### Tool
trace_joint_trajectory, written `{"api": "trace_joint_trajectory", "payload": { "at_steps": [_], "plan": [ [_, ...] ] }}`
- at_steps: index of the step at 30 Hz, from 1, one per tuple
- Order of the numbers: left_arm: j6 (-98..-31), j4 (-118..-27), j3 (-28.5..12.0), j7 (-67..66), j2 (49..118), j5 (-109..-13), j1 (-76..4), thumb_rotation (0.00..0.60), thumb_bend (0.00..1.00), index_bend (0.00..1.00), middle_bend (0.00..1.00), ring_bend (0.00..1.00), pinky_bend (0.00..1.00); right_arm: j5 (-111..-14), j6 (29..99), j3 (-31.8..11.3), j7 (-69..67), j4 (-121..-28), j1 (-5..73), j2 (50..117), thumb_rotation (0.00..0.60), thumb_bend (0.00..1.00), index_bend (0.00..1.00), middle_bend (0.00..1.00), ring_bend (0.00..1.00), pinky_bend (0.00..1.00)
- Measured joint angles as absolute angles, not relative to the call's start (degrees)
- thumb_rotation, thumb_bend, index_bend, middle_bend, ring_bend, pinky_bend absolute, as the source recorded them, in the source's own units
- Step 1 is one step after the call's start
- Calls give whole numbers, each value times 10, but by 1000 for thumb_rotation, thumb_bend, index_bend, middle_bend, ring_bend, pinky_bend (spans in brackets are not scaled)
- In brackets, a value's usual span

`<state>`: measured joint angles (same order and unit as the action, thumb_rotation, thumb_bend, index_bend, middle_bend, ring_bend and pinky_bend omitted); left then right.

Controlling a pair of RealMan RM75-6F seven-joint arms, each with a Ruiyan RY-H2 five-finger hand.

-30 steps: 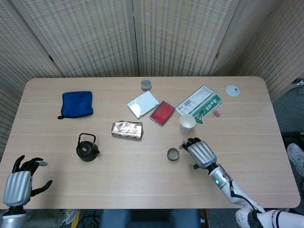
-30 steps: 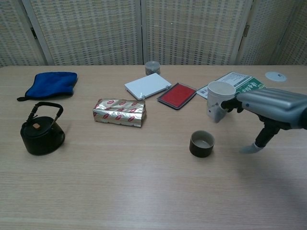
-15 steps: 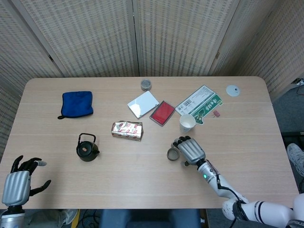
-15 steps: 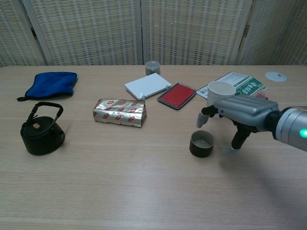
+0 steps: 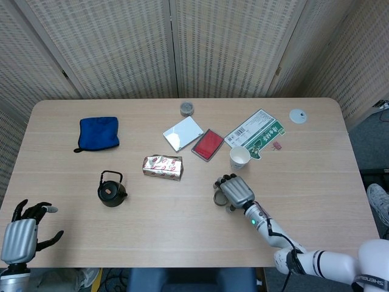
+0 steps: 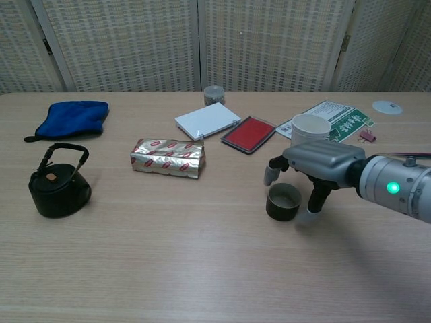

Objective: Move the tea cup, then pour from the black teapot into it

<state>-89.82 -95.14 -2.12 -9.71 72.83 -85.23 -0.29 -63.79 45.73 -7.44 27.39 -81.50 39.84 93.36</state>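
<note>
Woven-screen backdrop behind pale wood worktop (image 5: 182, 231)

Change: right robot hand (image 6: 316, 165) shifted leftward over the last second, from beside the white paper cup (image 6: 308, 133) to directly above the tea cup (image 6: 283, 202). Now straddling it, fingers (image 6: 271, 173) lowered on the far-left side, thumb down on the right. Contact with the cup wall not discernible; apparently not yet closed, nothing lifted. Judged: reach finished, grasp for the move step about to begin; pouring step untouched.

Left robot hand (image 5: 21, 234): at near-left worktop edge, fingers spread, holding nothing, shifted only slightly.

Containers:
- tea cup, dark, low, upright, mid-right of worktop, just in front of the white paper cup; interior looks empty in the chest view
- black teapot (image 6: 58, 186), upright at left, handle raised, lid on, well apart from the tea cup; contents hidden
- white paper cup, upright, no contents visible
- small grey tin (image 5: 186, 109) at far edge, closed
</note>
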Motion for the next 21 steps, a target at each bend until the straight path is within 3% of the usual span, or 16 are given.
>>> {"api": "trace_joint_trajectory", "payload": {
  "at_steps": [5,11,21],
  "plan": [
    [-898,-950,-22,-96,728,-849,-2,600,163,396,302,310,73,-621,455,-74,285,-800,412,946,600,167,312,308,189,251],
    [-898,-948,-22,-94,728,-847,-1,600,163,396,302,310,72,-602,457,-72,301,-795,423,953,600,253,406,384,220,251],
    [-898,-946,-22,-91,729,-847,0,600,164,396,302,310,73,-599,459,-86,302,-813,452,954,600,261,443,410,243,251]
  ]
}}
